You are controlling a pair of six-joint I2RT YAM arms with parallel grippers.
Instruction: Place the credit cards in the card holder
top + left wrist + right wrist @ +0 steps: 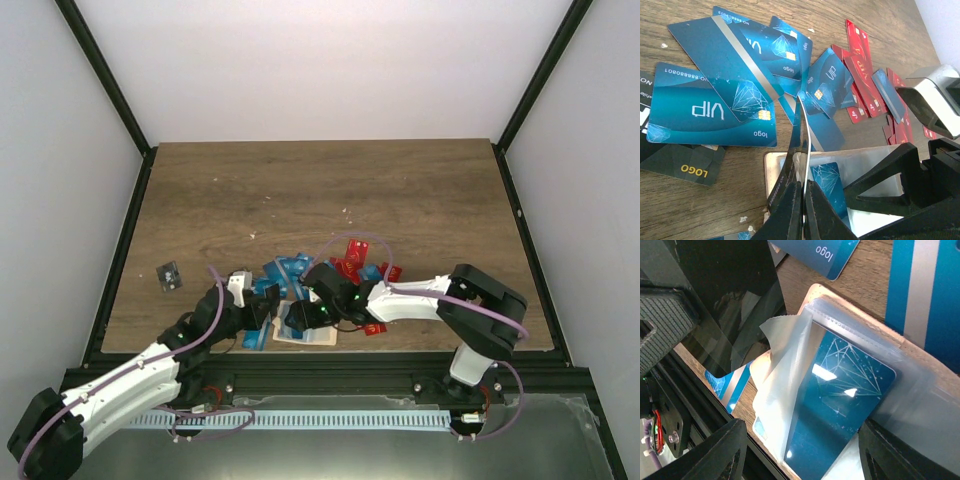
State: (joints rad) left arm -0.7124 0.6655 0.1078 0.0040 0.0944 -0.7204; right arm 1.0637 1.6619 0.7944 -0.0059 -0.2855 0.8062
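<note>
The left gripper [803, 186] is pinched tight on one dark card [801, 135], held on edge just above the card holder [775, 167]. The holder lies flat at the near edge of the worktop [320, 190], with a blue card [850, 385] inside under a lifted clear flap [785, 350]. The right gripper [805, 460] stands with jaws wide apart over the holder. Loose credit cards [715, 107] lie spread just behind.

A robot lab cell: white panels [320, 60] and black framing [105, 75] enclose a wooden table [420, 190].
</note>
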